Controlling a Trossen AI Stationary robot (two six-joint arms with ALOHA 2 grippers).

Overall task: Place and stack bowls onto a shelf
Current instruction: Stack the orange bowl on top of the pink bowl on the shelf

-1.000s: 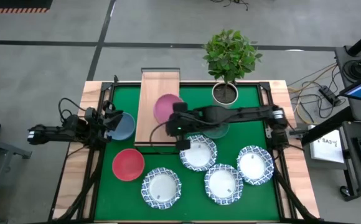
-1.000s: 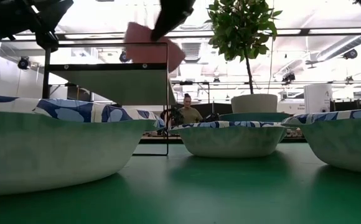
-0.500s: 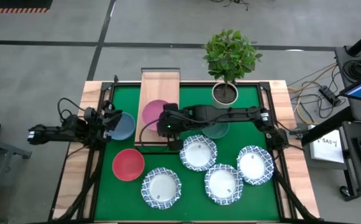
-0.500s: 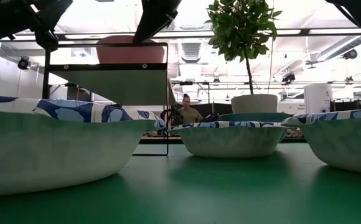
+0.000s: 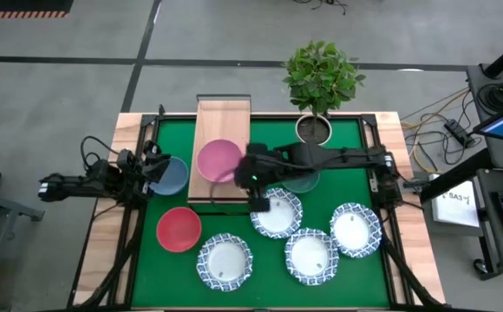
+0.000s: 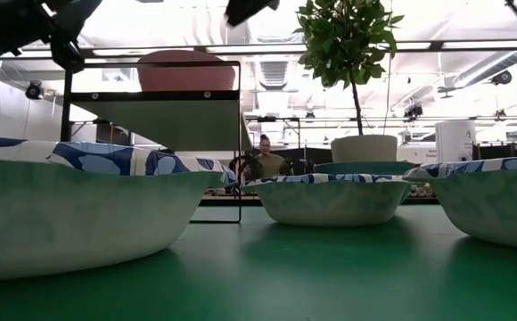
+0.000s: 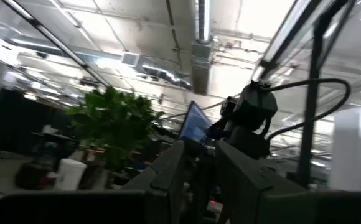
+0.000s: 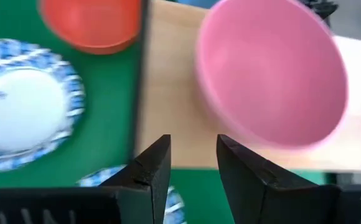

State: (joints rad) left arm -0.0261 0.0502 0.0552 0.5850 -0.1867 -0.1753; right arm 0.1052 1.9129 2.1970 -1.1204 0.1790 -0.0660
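The pink bowl (image 5: 219, 160) stands upright on its base on the light-wood shelf (image 5: 223, 117); it also shows in the low view (image 6: 187, 71) and the right wrist view (image 8: 274, 74). My right gripper (image 5: 251, 175) is open and empty, above the shelf's right edge, beside the pink bowl. My left gripper (image 5: 156, 166) is at the table's left, raised to about shelf height, part open and empty. The teal bowl (image 5: 302, 181) lies partly under my right arm. The red bowl (image 5: 179, 229) rests on the green mat. My left gripper is above the blue bowl's left rim (image 5: 163, 172), coming roughly level from the table's left. The gripper itself hides part of the rim. The bowl rests level on the mat.
Several white bowls with blue rims (image 5: 277, 212) (image 5: 225, 262) (image 5: 310, 255) lie on the mat's near half. A potted plant (image 5: 313, 128) stands at the far edge, right of the shelf. The shelf's far half is bare. A person sits far behind the table (image 6: 267, 160).
My right gripper carried the tilted pink bowl left over the shelf, set it upright on the board and let go. It has since drawn back up and toward the table's right. The pink bowl stays on the shelf.
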